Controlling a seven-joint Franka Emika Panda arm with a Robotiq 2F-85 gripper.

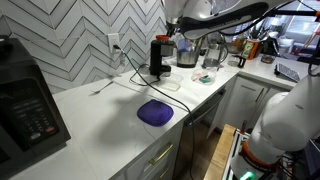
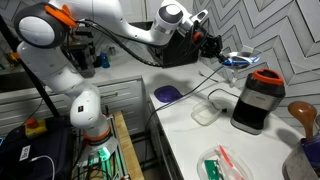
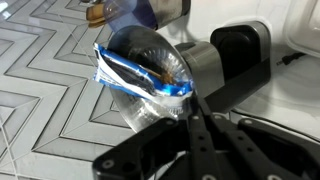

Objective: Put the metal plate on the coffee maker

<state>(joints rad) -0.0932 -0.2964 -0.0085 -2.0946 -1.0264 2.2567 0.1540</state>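
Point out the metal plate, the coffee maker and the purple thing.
metal plate (image 3: pixel 145 60), wrist view, its centre.
coffee maker (image 2: pixel 256 105), an exterior view, its front body.
purple thing (image 1: pixel 154 113), an exterior view, its top.

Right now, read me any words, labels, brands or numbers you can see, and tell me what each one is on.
No text in these pictures can be read.
Microwave keypad: marks too small to read.
Packet: blue and white print, blurred.
Metal plate: no lettering shows in the wrist view.
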